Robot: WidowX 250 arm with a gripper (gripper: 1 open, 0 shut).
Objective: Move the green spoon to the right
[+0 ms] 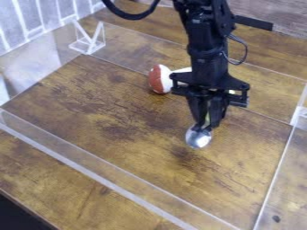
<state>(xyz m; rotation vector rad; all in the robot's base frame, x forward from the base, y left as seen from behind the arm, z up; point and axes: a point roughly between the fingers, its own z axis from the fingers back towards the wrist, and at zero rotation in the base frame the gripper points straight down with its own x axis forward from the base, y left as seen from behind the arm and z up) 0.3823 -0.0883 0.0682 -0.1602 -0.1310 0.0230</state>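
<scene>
The green spoon (200,136) hangs nearly upright, its silver bowl low over the wooden table and its yellow-green handle mostly hidden between the fingers. My gripper (207,119) comes down from above and is shut on the spoon's handle. Whether the bowl touches the table I cannot tell. The spot is right of the table's middle.
A toy mushroom (161,78) with a red-brown cap lies just behind and left of the arm. Clear plastic walls (282,157) border the wooden board at right, front and left. A clear stand (84,40) sits at the back left.
</scene>
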